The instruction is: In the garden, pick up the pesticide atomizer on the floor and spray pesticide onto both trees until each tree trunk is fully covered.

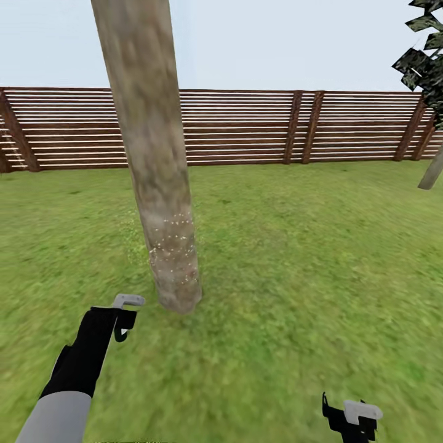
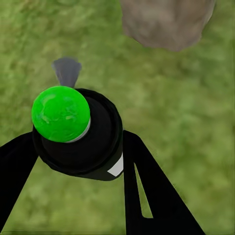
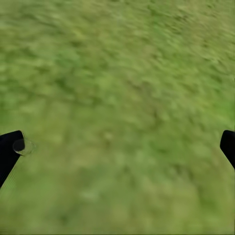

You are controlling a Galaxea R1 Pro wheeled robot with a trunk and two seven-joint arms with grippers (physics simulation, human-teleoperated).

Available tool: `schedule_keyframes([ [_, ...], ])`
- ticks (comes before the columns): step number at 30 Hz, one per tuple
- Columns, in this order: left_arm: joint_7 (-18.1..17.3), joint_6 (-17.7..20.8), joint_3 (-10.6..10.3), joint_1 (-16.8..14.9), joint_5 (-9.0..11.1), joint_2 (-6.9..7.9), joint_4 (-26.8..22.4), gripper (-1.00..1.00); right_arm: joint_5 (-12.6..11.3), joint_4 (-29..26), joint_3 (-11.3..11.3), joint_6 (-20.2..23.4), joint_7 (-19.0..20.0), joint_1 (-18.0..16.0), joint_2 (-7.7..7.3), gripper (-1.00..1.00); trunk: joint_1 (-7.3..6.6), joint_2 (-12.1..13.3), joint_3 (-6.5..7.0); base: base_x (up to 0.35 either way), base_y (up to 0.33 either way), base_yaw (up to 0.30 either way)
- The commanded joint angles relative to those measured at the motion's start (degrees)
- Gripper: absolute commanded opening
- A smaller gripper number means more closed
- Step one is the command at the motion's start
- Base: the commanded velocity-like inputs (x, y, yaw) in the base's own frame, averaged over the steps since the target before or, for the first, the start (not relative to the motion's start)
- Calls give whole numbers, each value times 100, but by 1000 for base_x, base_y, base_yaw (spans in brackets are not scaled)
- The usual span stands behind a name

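The pesticide atomizer (image 2: 81,144), a black bottle with a bright green ball on top, sits between the black fingers (image 2: 147,191) of my left gripper (image 1: 126,317), which is shut on it. The gripper hovers low over the grass, just left of the base of the near tree trunk (image 1: 161,184). Pale speckles dot the trunk's lower part (image 1: 173,252). The trunk's foot (image 2: 166,22) also appears in the left wrist view, a short way beyond the bottle. A second tree (image 1: 432,169) stands at the far right. My right gripper (image 1: 351,421) is open over bare grass.
A brown slatted fence (image 1: 246,126) runs across the back of the lawn. Open grass (image 1: 307,264) stretches to the right of the near trunk, between the two trees. Dark foliage (image 1: 424,61) hangs at the upper right.
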Motion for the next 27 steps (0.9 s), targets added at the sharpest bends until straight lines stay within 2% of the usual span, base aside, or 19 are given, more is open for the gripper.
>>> schedule_keyframes([
  [1,-4,-1,-4,0,-5,-3,0,-100,0,0,0,-1,0,0,0,100,0,0,0,1,-1,118],
  [7,-6,-1,-4,0,-13,-6,0,-100,0,0,0,-1,-3,0,0,100,0,0,0,75,-162,38],
  [18,-13,-10,6,0,4,8,8,-100,0,0,-5,-7,-3,0,-9,100,0,0,0,250,-169,0],
  [22,-96,-97,18,0,99,68,57,-100,0,0,-8,-6,-3,0,-9,100,0,0,3,89,-12,-186],
  [23,-112,-123,18,0,115,118,62,-100,0,0,-8,-6,-3,1,-9,100,0,0,3,8,-1,-80],
  [24,-193,-133,8,-5,131,335,67,-100,0,0,-8,-7,-3,1,-9,100,0,0,4,3,0,-33],
  [25,-449,-133,2,-8,142,574,68,-100,0,0,-8,-7,-3,0,-9,100,0,0,4,1,0,-13],
  [26,-1089,-150,7,-14,132,877,70,-100,0,0,-8,-7,-3,0,-9,100,0,0,4,0,0,-4],
  [27,-1406,-154,12,-16,126,1040,67,-100,0,0,-8,-7,-3,0,-9,100,0,0,4,0,0,-2],
])
